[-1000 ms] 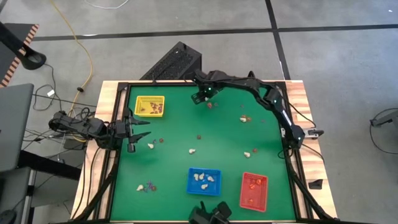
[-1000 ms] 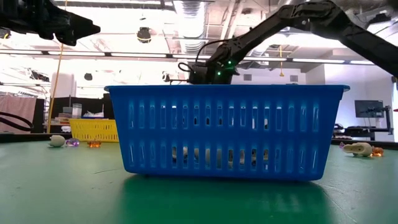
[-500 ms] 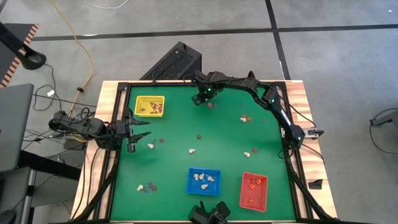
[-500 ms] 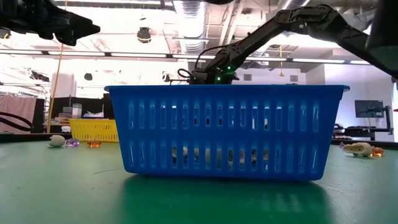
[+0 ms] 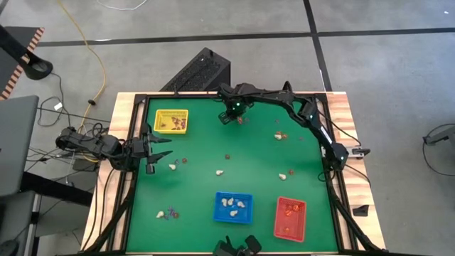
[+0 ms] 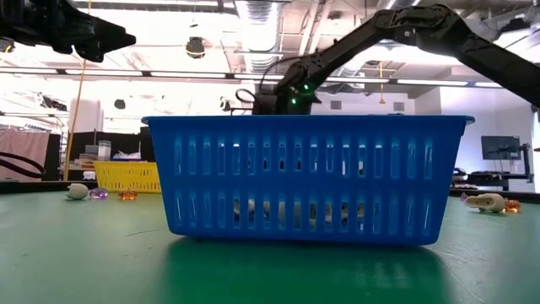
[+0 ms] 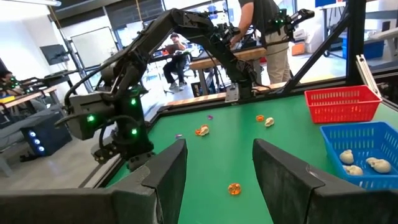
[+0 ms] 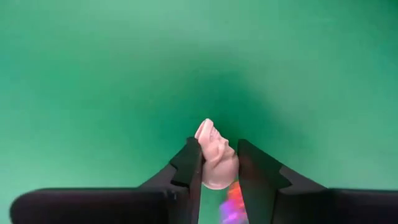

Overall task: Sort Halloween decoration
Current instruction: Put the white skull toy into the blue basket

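Now: green tabletop carries yellow, blue, red trays | my left tool waits at its left edge, fingers apart | my right tool clamps a whitish-cream trinket near the far edge.

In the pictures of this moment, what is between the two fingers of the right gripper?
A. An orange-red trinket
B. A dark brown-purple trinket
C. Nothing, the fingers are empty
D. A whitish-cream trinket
D: in the right wrist view, the right gripper has its two dark fingers closed against a whitish-cream trinket, just above the green table.
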